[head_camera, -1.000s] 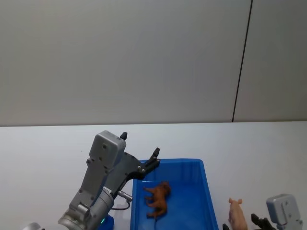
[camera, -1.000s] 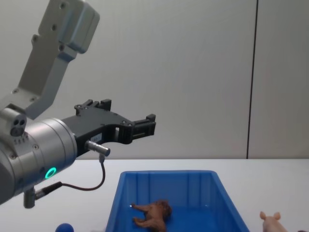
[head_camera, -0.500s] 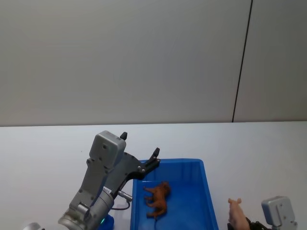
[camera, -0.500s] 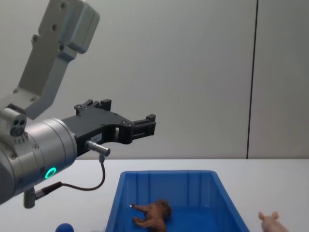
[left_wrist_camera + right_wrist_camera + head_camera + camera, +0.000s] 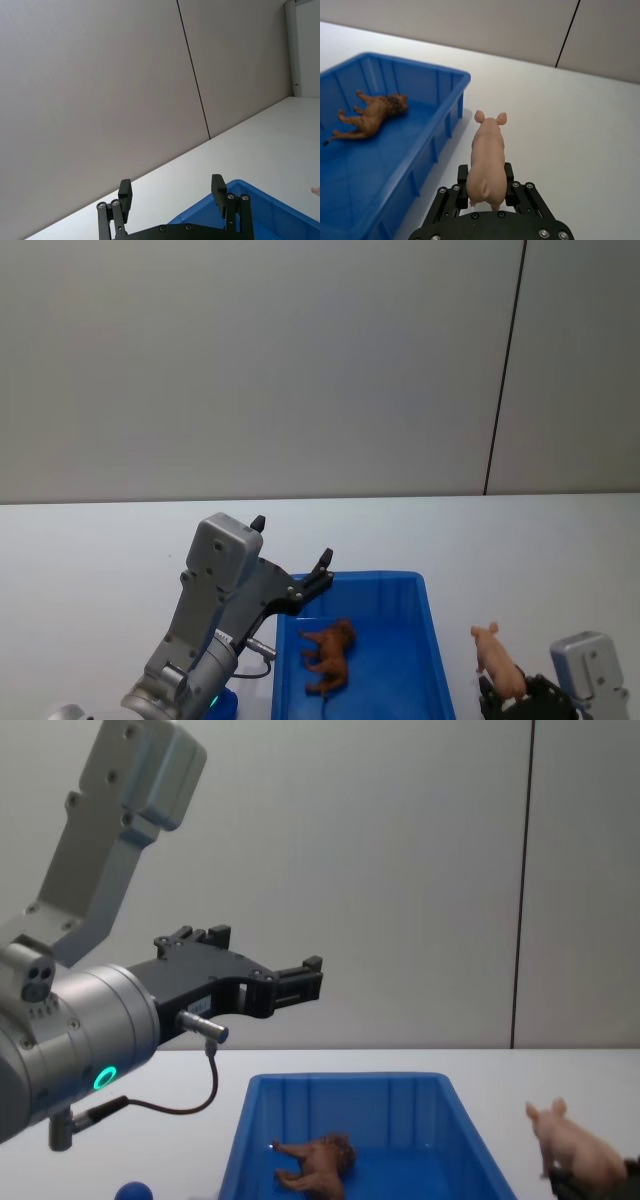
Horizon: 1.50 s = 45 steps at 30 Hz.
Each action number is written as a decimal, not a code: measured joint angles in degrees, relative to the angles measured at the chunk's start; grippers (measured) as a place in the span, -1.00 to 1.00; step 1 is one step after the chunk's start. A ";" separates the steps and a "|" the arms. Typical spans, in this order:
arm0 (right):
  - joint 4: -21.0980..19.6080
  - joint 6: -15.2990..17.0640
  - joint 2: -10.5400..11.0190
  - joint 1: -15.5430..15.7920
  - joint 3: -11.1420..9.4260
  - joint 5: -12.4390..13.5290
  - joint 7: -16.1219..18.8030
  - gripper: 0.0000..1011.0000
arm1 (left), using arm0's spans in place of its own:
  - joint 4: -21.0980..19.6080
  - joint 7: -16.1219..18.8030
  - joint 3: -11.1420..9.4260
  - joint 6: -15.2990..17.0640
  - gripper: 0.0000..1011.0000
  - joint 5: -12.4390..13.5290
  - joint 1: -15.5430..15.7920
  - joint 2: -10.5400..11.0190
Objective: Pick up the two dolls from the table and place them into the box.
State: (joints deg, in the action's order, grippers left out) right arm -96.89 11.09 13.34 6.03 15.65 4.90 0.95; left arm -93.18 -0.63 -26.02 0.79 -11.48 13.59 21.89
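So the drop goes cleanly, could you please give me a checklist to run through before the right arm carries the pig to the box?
1. Grip: ok, the right gripper clamps the pig by its rear.
2. Position over the blue box: not ok, the pig is beside its right wall.
3. Free floor in the box: ok, bare floor around the brown doll lying there.
4. Path past the left gripper: ok, it hangs open high over the far left corner.

Glossy plastic box (image 5: 422,80), smooth pig (image 5: 487,150) (matt)
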 joint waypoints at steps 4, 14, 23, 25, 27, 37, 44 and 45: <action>-0.96 -1.11 0.01 -0.19 -0.07 -0.55 0.55 -0.27 | 0.00 0.00 0.00 0.00 0.98 0.00 0.00 0.00; -0.95 -3.21 -1.18 -3.13 0.09 -0.82 5.73 -0.27 | 0.00 0.00 0.00 0.00 0.98 0.00 0.00 0.00; 2.26 -3.61 -3.56 -7.08 0.89 -0.21 11.17 -0.27 | 0.00 0.00 0.00 0.00 0.98 0.00 0.00 0.00; 3.29 -3.61 -4.33 -8.27 1.14 -0.14 12.28 -0.27 | 0.00 0.00 0.00 0.00 0.98 0.00 0.00 0.00; 4.42 -3.61 -4.92 -9.18 1.39 -0.06 13.35 -0.23 | 0.00 0.00 0.00 0.00 0.98 0.00 0.00 0.00; 7.46 -3.27 -6.69 -11.93 1.88 0.16 14.81 0.37 | 0.00 0.00 0.00 0.00 0.98 0.00 0.00 0.00; 8.15 -3.15 -7.04 -12.43 1.76 0.53 13.06 0.78 | 0.00 0.00 0.00 0.00 0.98 0.00 0.00 0.00; 8.15 -3.16 -6.99 -12.38 1.61 0.67 12.48 0.83 | 0.00 0.00 0.00 0.00 0.98 0.00 0.00 0.00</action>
State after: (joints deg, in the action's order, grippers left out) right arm -88.74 7.94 6.35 -6.34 17.26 5.57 13.43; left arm -93.18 -0.63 -26.02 0.80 -11.48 13.59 21.89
